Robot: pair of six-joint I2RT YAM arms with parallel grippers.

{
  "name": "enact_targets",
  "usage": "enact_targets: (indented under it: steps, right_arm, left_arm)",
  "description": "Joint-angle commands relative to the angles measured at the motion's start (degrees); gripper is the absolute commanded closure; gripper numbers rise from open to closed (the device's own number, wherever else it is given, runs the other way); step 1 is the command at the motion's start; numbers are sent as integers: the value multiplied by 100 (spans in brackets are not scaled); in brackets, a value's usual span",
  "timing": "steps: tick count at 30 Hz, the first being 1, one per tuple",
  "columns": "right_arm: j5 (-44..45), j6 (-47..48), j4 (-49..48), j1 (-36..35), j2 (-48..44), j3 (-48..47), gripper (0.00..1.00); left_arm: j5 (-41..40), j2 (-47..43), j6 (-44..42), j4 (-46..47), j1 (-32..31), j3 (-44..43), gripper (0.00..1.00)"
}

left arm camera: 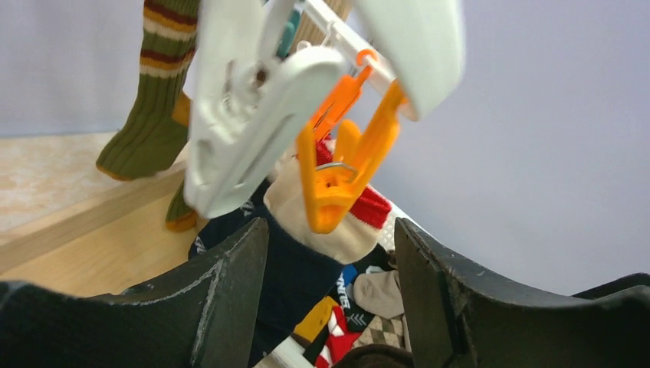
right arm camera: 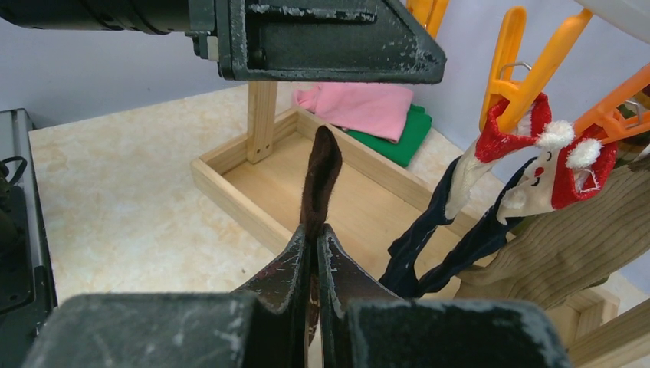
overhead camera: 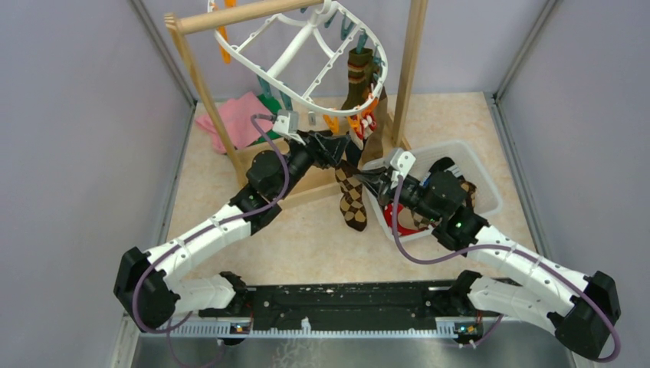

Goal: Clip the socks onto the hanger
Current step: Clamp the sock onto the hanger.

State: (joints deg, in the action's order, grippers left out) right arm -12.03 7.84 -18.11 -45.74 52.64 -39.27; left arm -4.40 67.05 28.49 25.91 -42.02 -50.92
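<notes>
The white oval hanger [overhead camera: 306,54] hangs tilted from the wooden pole. A brown-green striped sock [overhead camera: 359,80] hangs from one of its teal clips, and red-and-white socks [right arm camera: 512,134] hang from its orange clips. My left gripper [left arm camera: 329,249] is open just under an orange clip [left arm camera: 337,180], whose tail sits at the fingertips' level without touching them. That clip is empty. My right gripper [right arm camera: 314,234] is shut on the top edge of the brown argyle sock [overhead camera: 352,203], which dangles below it. The sock's brown cuff [right arm camera: 322,172] stands up out of the jaws, below the left gripper [overhead camera: 341,146].
A white basket [overhead camera: 479,172] with several more socks stands at the right, under my right arm. The wooden rack's base tray [right arm camera: 306,192] lies below the clips, with its posts [overhead camera: 410,69] on both sides. Pink [overhead camera: 238,115] and green [right arm camera: 406,138] cloths lie behind it.
</notes>
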Motion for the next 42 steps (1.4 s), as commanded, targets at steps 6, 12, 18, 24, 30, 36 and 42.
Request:
enact_targets:
  steps: [6, 12, 18, 24, 30, 36, 42]
  right_arm:
    - [42, -18, -325, -39, -149, 33, 100]
    - [32, -28, -325, -40, -177, 50, 100]
    - [77, -19, -333, -44, -237, 91, 100]
    - [98, -19, -334, -39, -253, 110, 100]
    - [100, -19, -338, -41, -265, 121, 100]
    - [121, -19, -347, -41, -281, 138, 100]
    - [146, -10, -360, -44, -264, 154, 100]
  left_arm:
    - [-856, -76, -634, 1119, -297, -48, 35]
    - [-1104, 115, -756, 1041, -303, -272, 36]
    - [-1173, 236, -800, 1113, -298, -350, 37]
    - [-1188, 274, -848, 1159, -298, -470, 39]
    - [-1300, 309, -896, 1221, -300, -565, 40]
    - [-1360, 352, -933, 1214, -298, -630, 44]
    - [-1381, 358, -903, 1170, -300, -685, 57]
